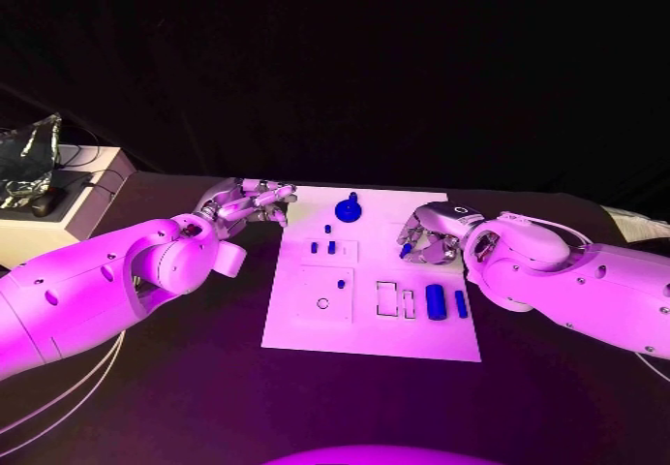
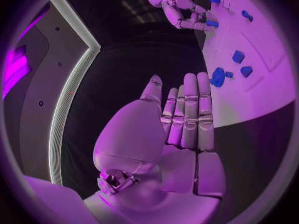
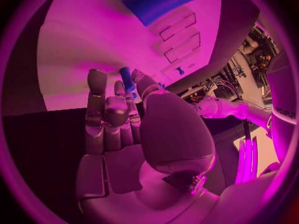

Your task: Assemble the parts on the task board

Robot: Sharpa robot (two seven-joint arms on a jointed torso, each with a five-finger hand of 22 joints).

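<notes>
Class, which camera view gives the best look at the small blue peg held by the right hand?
The right wrist view: the peg stands clear between the right hand's fingertips. In the head view it is a blue sliver; the left wrist view shows it far off.

Lab: black table (image 1: 167,387), dark backdrop, equipment box (image 1: 56,208) w/ cables.
</notes>
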